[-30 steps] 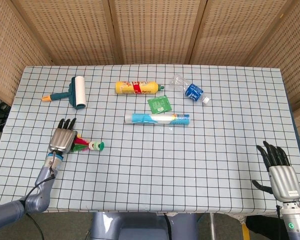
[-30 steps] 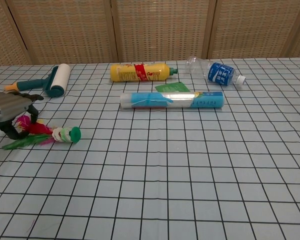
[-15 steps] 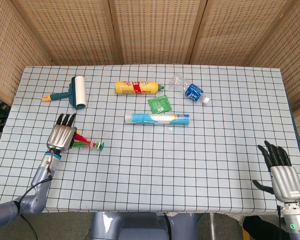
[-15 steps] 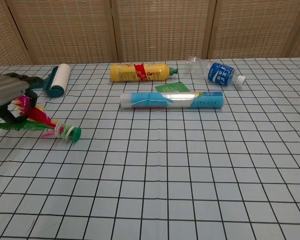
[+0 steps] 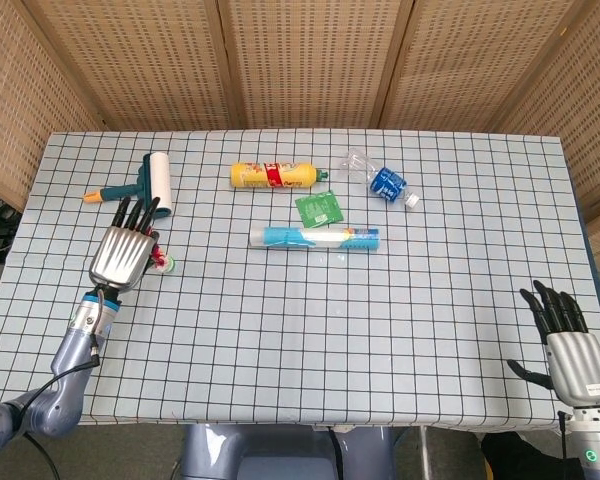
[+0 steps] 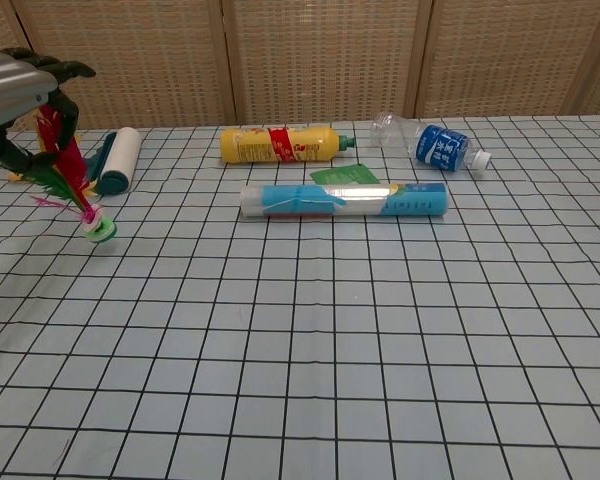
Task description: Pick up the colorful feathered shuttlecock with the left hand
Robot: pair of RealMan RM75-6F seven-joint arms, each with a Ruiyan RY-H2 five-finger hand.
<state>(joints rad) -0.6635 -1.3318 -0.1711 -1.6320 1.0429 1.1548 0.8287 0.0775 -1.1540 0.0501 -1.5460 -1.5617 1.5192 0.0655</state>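
Note:
My left hand [image 5: 123, 250] [image 6: 22, 88] grips the colorful shuttlecock [image 6: 72, 182] by its red and green feathers, up off the checked table. The shuttlecock hangs with its green and white base [image 6: 100, 229] lowest. In the head view only that base [image 5: 163, 263] and some red feathers peek out beside the hand; the other feathers are hidden under it. My right hand [image 5: 568, 341] is open at the near right edge of the table [image 5: 400, 330], holding nothing, and the chest view does not show it.
A lint roller [image 5: 150, 185] [image 6: 112, 160] lies just behind the left hand. Further right lie a yellow bottle [image 5: 273, 175], a clear water bottle [image 5: 378, 179], a green packet [image 5: 318, 208] and a blue tube [image 5: 315, 237].
My left hand has lifted the shuttlecock off the table and carried it up and toward the lint roller. Its base swung down from lying flat to hanging. The right hand barely moved.

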